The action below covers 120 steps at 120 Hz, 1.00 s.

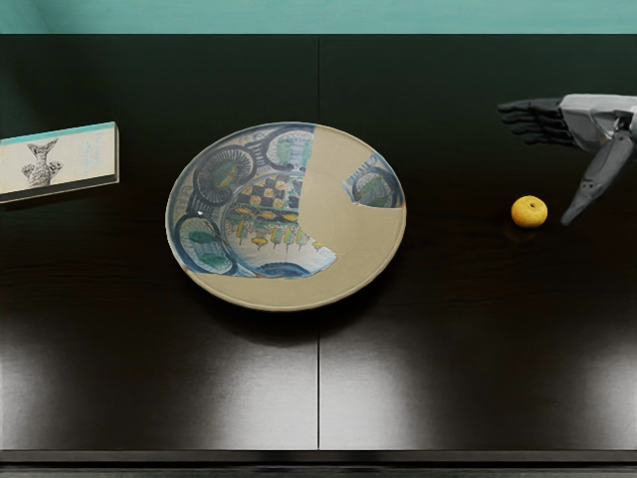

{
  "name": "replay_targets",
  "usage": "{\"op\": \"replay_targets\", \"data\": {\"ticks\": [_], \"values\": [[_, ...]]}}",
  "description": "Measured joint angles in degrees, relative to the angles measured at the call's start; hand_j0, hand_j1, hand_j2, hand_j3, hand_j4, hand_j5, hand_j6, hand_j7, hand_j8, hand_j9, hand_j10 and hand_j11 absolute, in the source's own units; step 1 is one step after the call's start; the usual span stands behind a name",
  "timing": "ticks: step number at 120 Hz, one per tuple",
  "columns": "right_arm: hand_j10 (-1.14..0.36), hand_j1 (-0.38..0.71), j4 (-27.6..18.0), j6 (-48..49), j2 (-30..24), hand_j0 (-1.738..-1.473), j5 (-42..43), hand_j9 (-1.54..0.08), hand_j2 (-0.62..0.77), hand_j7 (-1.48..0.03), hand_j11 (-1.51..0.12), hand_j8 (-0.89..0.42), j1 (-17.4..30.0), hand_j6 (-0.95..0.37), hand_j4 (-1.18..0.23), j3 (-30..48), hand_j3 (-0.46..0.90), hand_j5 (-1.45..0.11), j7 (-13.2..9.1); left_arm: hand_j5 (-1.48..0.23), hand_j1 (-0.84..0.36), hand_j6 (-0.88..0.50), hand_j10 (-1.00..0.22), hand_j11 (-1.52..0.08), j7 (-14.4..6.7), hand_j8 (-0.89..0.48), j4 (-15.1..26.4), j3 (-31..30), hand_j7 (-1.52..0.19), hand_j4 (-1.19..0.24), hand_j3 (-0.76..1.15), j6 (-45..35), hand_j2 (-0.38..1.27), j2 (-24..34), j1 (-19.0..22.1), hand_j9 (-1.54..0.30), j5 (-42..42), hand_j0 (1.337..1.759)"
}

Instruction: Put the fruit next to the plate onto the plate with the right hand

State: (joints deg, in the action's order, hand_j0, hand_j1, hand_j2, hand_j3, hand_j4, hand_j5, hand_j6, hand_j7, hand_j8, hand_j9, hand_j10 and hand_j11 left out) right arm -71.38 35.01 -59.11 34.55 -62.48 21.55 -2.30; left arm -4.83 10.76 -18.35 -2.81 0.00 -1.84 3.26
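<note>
A small yellow-orange fruit (530,211) lies on the dark table to the right of the plate, apart from it. The plate (368,269) is wide and beige, with a blue and green painted pattern over its left half, and nothing lies on it. My right hand (562,149) enters from the right edge, above and slightly right of the fruit. Its dark fingers (528,119) stretch out to the left and the grey thumb (594,184) points down beside the fruit. The hand is open and holds nothing. No left arm shows.
A flat box (58,159) with a fish drawing lies near the left edge of the table. The table's back edge meets a teal wall at the top.
</note>
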Motion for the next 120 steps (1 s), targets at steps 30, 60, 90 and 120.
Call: {"op": "replay_targets", "data": {"ticks": [30,60,90,120], "values": [[-0.03,-0.32,-1.0,0.0,1.8,-1.658,-0.2,-0.04,0.0,-0.04,-0.04,-0.03,-1.5,-0.04,-0.03,0.7,0.0,-0.04,-4.2,0.0,0.35,0.0,0.0,0.0,0.0,0.0,0.0,0.0,0.0,0.0,0.0,0.0,0.0,0.0,0.0,0.0,0.0,1.658],[-0.03,-0.32,-5.5,0.0,6.6,-1.658,5.3,-0.04,0.0,-0.04,-0.04,-0.03,-3.1,-0.04,-0.03,4.8,0.0,-0.04,-26.8,0.0,0.35,0.0,0.0,0.0,0.0,0.0,0.0,0.0,0.0,0.0,0.0,0.0,0.0,0.0,0.0,0.0,0.0,1.658],[-0.03,-0.31,-10.9,-6.2,10.7,-1.658,19.7,-0.04,-0.01,-0.04,-0.04,-0.04,-1.6,-0.04,-0.04,3.7,0.0,-0.04,-32.2,0.0,0.35,0.0,0.0,0.0,0.0,0.0,0.0,0.0,0.0,0.0,0.0,0.0,0.0,0.0,0.0,0.0,0.0,1.658],[-0.04,-0.31,-7.8,-22.0,16.5,-1.658,27.6,-0.05,-0.01,-0.05,-0.05,-0.04,0.3,-0.04,-0.04,-2.9,0.0,-0.05,-32.7,0.0,0.35,0.0,0.0,0.0,0.0,0.0,0.0,0.0,0.0,0.0,0.0,0.0,0.0,0.0,0.0,0.0,0.0,1.658]]}}
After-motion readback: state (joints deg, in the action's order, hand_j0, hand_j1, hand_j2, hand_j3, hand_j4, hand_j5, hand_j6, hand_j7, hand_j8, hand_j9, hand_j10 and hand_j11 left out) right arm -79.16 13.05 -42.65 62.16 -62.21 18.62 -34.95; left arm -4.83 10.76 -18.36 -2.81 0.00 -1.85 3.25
